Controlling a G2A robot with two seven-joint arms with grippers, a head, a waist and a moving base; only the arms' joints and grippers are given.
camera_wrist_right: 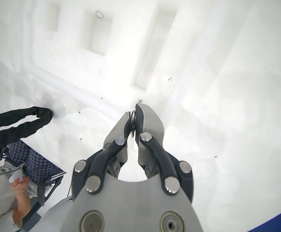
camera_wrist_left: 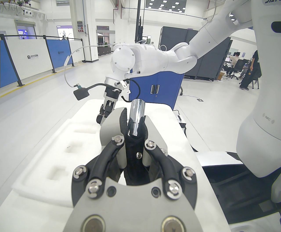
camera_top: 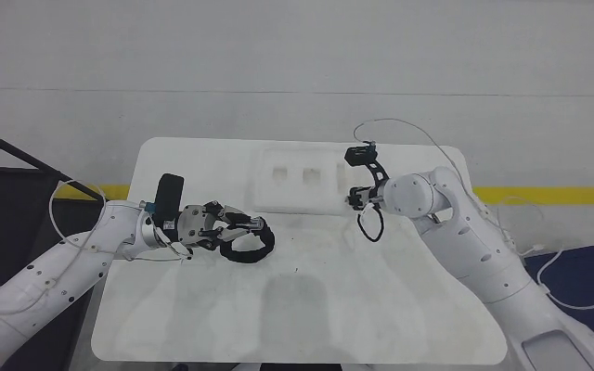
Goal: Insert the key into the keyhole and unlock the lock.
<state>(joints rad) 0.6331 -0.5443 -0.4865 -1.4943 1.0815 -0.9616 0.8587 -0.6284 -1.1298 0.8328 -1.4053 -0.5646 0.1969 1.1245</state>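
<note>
My left gripper [camera_wrist_left: 134,129] is shut on the lock [camera_wrist_left: 136,118], a chrome cylinder joined to a black fabric-covered cable loop [camera_top: 249,243]. In the top view that gripper [camera_top: 234,227] sits left of centre, the loop hanging past its fingers. My right gripper [camera_wrist_right: 133,123] is shut on a small metal key [camera_wrist_right: 132,122], held edge-on between the pads just above the white foam. From above, the right gripper [camera_top: 354,198] stands at the foam tray's right end. The left wrist view shows the right gripper [camera_wrist_left: 103,114] beyond the chrome cylinder, some way off.
A white foam tray [camera_top: 302,185] with rectangular recesses lies at the table's back middle. A small metal ring [camera_wrist_right: 99,14] lies in one recess. The black cable loop's end [camera_wrist_right: 41,114] is held clear of the table. A small black box [camera_top: 360,154] on a cable hangs by the right wrist.
</note>
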